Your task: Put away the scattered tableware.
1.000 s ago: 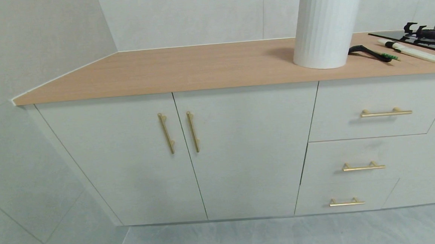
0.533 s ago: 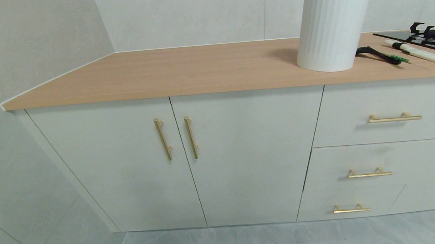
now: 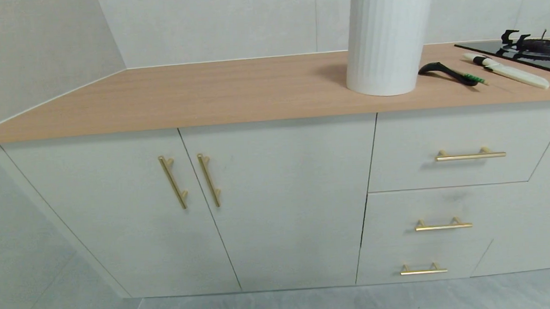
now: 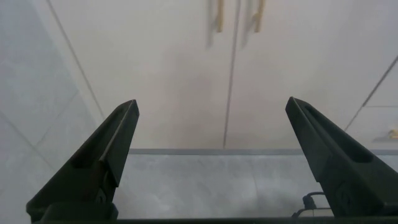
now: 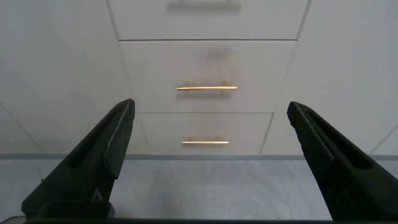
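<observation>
A black-handled utensil with a green tip [image 3: 449,73] and a cream knife-like utensil with a dark band [image 3: 506,69] lie on the wooden countertop [image 3: 214,91], right of a tall white ribbed container [image 3: 387,35]. My left gripper [image 4: 211,124] is open, low down, facing the double cupboard doors [image 4: 233,74]. My right gripper [image 5: 208,127] is open too, facing the lower drawers [image 5: 208,74]. Nothing sits between either pair of fingers.
A black gas hob [image 3: 531,50] sits at the counter's far right. Below are two cupboard doors with gold handles [image 3: 190,181] and three drawers with gold handles [image 3: 470,155]. A tiled wall closes off the left side; grey floor [image 3: 313,307] runs along the cabinet.
The whole head view has shifted, with the cabinet and counter things sliding left and slightly down, so the camera has moved. The utensils keep their places on the counter.
</observation>
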`<state>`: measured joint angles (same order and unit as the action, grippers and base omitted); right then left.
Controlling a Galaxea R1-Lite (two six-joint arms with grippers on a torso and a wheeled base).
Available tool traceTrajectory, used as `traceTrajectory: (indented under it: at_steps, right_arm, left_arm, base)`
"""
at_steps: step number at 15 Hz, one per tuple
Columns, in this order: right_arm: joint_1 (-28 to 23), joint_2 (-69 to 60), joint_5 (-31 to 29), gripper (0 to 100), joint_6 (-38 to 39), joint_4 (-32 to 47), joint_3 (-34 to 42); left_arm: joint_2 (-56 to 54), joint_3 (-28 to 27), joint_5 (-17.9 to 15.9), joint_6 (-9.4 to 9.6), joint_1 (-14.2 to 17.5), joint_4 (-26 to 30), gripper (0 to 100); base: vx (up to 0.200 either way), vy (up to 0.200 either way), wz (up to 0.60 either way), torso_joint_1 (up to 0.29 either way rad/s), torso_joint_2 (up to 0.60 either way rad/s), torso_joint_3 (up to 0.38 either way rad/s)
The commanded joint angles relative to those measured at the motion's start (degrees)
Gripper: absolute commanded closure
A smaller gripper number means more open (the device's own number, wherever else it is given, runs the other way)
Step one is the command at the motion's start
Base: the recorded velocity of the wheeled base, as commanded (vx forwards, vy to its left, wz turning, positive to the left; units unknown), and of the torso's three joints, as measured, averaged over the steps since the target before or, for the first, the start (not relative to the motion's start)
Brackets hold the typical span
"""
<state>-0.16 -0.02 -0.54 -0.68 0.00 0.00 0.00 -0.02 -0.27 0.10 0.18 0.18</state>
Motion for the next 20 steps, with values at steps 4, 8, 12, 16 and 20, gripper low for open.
traceTrajectory:
  at_steps: [4, 8, 12, 16, 20]
  right_arm:
    - [-0.02, 0.11, 0.01, 0, -0.02, 0.0, 0.0]
    - [-0.02, 0.11, -0.08, 0, -0.02, 0.0, 0.0]
    - [-0.02, 0.11, -0.08, 0, -0.02, 0.0, 0.0]
    - [-0.02, 0.11, 0.36, 0, -0.55, -0.09, -0.18]
    - [2.8, 17.25, 4.49, 0, 3.06, 2.2, -20.3]
  left_arm:
    - [0.0, 0.02, 0.0, -0.1, -0.01, -0.01, 0]
    - [0.09, 0.02, 0.0, -0.01, -0.01, -0.01, 0]
    - [0.09, 0.02, 0.0, -0.01, -0.01, -0.01, 0]
    - [0.09, 0.02, 0.0, -0.01, -0.01, -0.01, 0]
    - [0.0, 0.02, 0.0, -0.01, -0.01, -0.01, 0]
  base:
    - [0.0, -0.15, 0.0, 0.003, 0.0, 0.002]
    - [0.0, 0.0, 0.0, 0.0, 0.0, 0.0]
    - [0.0, 0.0, 0.0, 0.0, 0.0, 0.0]
    - [0.0, 0.0, 0.0, 0.0, 0.0, 0.0]
    - [0.0, 0.0, 0.0, 0.0, 0.0, 0.0]
